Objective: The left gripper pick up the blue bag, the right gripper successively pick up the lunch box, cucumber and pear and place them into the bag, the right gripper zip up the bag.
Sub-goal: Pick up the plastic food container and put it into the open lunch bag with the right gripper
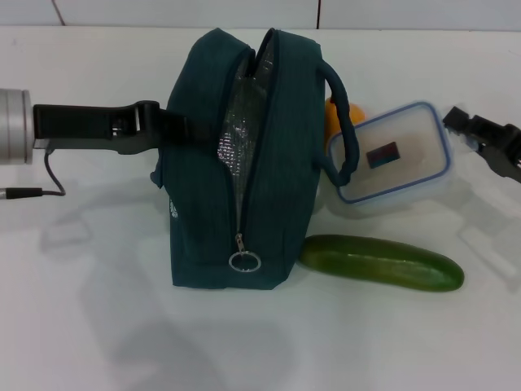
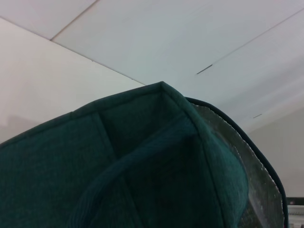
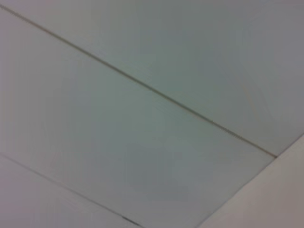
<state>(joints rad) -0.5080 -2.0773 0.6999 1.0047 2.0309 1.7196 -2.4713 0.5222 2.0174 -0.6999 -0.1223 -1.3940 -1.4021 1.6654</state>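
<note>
Head view shows my left gripper (image 1: 167,126) reaching in from the side, its jaws closed on the edge of the bag's opening. That bag stands upright on the table (image 1: 98,326), its zipper open along the top and front, silver lining showing, the zipper pull (image 1: 243,261) hanging low on the front edge.

My right gripper (image 1: 480,138) is at the far side of the lunch box (image 1: 391,159), jaws closed on its rim. The box leans tilted against the bag's outer handle, between my two grippers. An orange-yellow fruit (image 1: 342,114), probably the pear, peeks out behind it. The cucumber (image 1: 381,263) lies flat in front of the box, close to the bag's base.

I judge the box to be rigid, light and smooth plastic, so it could slip; gripping across a short edge at the lid rim seems safest. The bag is soft cloth and will sag, so my left hold must keep the mouth wide.
</note>
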